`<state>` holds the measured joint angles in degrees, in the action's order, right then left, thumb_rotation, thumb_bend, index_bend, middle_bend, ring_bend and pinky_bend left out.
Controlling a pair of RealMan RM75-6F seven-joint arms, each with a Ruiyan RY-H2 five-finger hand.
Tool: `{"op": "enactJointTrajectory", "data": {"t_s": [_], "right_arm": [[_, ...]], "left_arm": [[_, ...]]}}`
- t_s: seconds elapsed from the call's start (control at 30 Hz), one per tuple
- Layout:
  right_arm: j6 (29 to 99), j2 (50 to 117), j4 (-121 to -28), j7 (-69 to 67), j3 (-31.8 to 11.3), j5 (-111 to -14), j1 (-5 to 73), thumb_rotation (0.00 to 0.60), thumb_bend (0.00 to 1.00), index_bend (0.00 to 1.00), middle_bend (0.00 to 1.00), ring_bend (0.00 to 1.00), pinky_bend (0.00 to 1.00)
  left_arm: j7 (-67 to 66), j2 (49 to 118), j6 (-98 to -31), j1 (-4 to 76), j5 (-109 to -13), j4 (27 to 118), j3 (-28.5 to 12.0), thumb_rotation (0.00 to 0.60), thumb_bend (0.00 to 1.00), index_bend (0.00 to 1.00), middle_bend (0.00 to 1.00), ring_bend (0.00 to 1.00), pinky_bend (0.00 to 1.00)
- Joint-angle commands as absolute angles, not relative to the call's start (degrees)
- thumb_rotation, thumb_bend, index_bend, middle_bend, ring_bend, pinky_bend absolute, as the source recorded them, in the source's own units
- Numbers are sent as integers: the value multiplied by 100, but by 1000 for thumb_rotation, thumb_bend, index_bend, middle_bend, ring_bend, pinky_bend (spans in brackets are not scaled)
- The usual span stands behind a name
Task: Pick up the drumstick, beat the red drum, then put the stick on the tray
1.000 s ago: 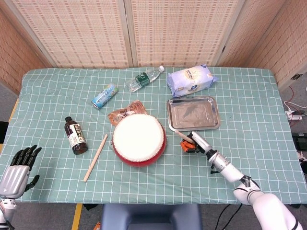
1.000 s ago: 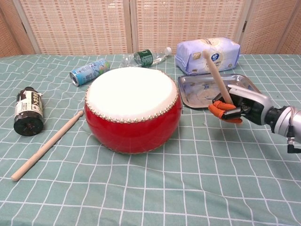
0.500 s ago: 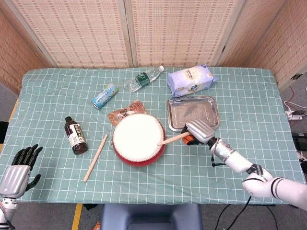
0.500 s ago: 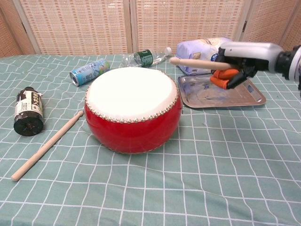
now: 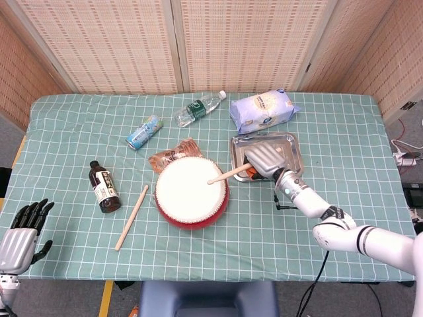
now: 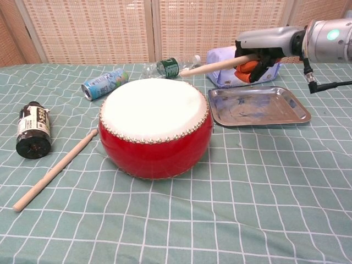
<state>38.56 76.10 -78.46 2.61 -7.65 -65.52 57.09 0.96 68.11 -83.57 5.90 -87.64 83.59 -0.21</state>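
The red drum (image 5: 192, 193) (image 6: 155, 129) with a white skin sits mid-table. My right hand (image 5: 265, 159) (image 6: 260, 48) grips a wooden drumstick (image 5: 227, 176) (image 6: 211, 66), held raised over the drum's right side with its tip above the skin. The metal tray (image 5: 289, 158) (image 6: 258, 105) lies right of the drum, partly under the hand in the head view. A second drumstick (image 5: 132, 216) (image 6: 55, 170) lies on the cloth left of the drum. My left hand (image 5: 23, 232) hangs at the table's front-left corner, fingers apart, holding nothing.
A dark brown bottle (image 5: 104, 187) (image 6: 33, 130) lies at the left. A can (image 5: 145, 132) (image 6: 105, 83), a plastic water bottle (image 5: 200, 107) (image 6: 169, 66) and a blue-white packet (image 5: 264, 109) (image 6: 223, 66) lie behind the drum. An orange wrapper (image 5: 172, 155) pokes out behind it.
My right hand has risen from the cloth beside the tray to above it, swinging the stick from upright to level with its tip over the drum skin. The left hand has barely moved.
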Motion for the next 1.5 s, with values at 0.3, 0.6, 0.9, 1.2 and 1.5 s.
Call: {"op": "enactJointTrajectory", "data": {"t_s": [0.3, 0.6, 0.9, 1.2, 1.5], "right_arm": [[4295, 8305, -7468, 2010, -857, -5591, 6001, 600, 978, 1000, 1000, 1000, 984], [4166, 8025, -7725, 422, -1399, -5998, 5724, 600, 978, 1000, 1000, 1000, 984], [4046, 8374, -7241, 2468, -688, -5792, 6048, 600, 978, 1000, 1000, 1000, 984], [4390, 8500, -7551, 2022, -1137, -5437, 5882, 600, 977, 1000, 1000, 1000, 981], [4457, 8228, -7829, -705, -1708, -6560, 5452, 600, 977, 1000, 1000, 1000, 981]], "left_arm": [[133, 6830, -8318, 598, -8732, 8306, -29, 600, 282, 43, 0, 0, 48], [128, 6825, -8338, 601, -8752, 8325, -34, 600, 280, 44, 0, 0, 48], [125, 6820, -8352, 579, -8742, 8325, -26, 600, 280, 43, 0, 0, 47], [154, 6845, -8334, 564, -8723, 8279, -12, 600, 280, 43, 0, 0, 47], [125, 6831, -8358, 577, -8762, 8297, -23, 600, 280, 44, 0, 0, 47]]}}
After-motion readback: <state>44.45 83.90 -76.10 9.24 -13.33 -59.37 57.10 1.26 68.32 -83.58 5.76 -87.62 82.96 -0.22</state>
